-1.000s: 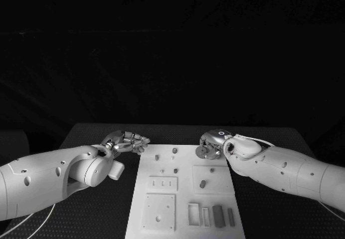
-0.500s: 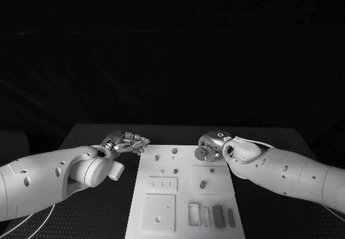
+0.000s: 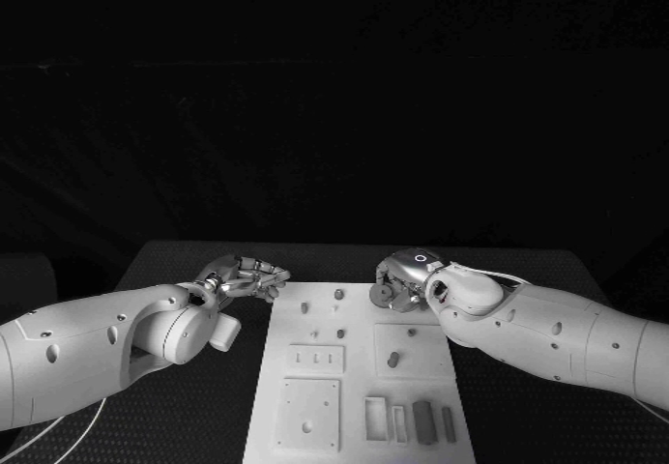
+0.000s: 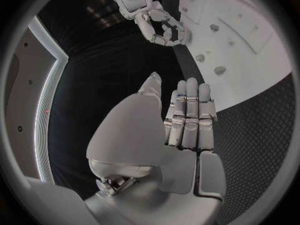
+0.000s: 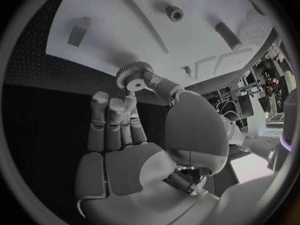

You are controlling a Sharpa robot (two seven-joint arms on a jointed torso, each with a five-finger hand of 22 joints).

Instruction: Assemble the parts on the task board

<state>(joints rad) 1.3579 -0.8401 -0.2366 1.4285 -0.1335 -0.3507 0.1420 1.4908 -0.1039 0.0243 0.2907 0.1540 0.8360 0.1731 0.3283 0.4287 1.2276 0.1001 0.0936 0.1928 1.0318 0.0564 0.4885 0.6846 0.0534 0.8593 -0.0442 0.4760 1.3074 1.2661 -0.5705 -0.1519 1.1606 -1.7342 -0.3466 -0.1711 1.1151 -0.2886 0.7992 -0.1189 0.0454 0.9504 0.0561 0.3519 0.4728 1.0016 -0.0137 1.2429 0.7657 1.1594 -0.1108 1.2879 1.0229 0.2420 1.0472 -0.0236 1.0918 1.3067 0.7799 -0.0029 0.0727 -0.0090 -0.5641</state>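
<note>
The white task board [image 3: 359, 317] lies in the middle of the table, and also shows in the wrist views [image 4: 256, 50] [image 5: 125, 30]. My right hand [image 3: 406, 280] hovers over the board's far right corner. It pinches a small toothed gear [image 3: 379, 291] [image 5: 133, 76] between thumb and fingers [image 5: 112, 116], just above the board. My left hand [image 3: 246, 275] [image 4: 185, 119] sits beside the board's far left corner, over the black table. Its fingers lie straight, side by side, and hold nothing. The left wrist view also catches the right hand [image 4: 159, 27].
Short pegs [image 3: 303, 306] [image 3: 340, 332] [image 5: 174, 12] stand in the board's far half. Square plates [image 3: 315, 357] [image 3: 308, 412] lie lower on the board. Two open trays and two dark blocks [image 3: 422, 420] lie at its near right. Black table [image 3: 530, 266] surrounds the board.
My right hand has shifted slightly left and farther along the board's far edge, carrying the gear. The left hand has stayed where it was.
</note>
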